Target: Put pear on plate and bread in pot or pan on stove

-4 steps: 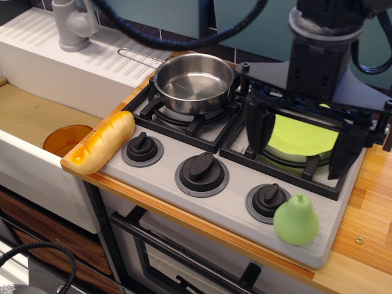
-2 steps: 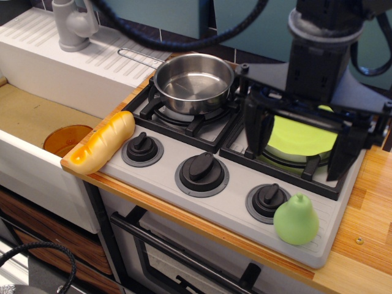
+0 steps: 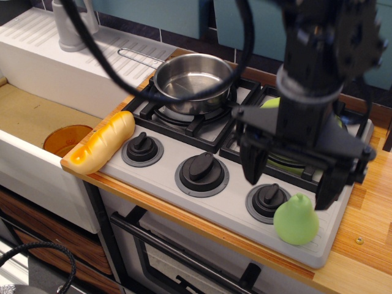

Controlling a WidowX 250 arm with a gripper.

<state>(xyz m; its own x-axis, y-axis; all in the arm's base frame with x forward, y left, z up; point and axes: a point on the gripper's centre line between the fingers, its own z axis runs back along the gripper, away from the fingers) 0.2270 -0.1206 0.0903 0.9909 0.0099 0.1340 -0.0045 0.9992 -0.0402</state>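
Note:
The light-green pear (image 3: pixel 296 220) stands upright at the front right corner of the grey stove (image 3: pixel 184 199), beside the right knob. My gripper (image 3: pixel 289 184) is open and empty, its two black fingers hanging wide apart just above and behind the pear. The lime-green plate (image 3: pixel 272 104) lies on the right burner, mostly hidden behind my arm. The steel pan (image 3: pixel 193 81) sits empty on the left burner. The bread (image 3: pixel 103 143) lies at the stove's front left edge, next to the left knob.
An orange translucent dish (image 3: pixel 64 139) lies in the sink on the left. A grey faucet (image 3: pixel 68 24) stands on the white drainboard at the back left. Wooden counter (image 3: pixel 367 226) runs along the right. Three black knobs line the stove front.
My gripper has moved forward and down from over the plate on the right burner to just above and behind the pear. It stays open. The objects have not moved.

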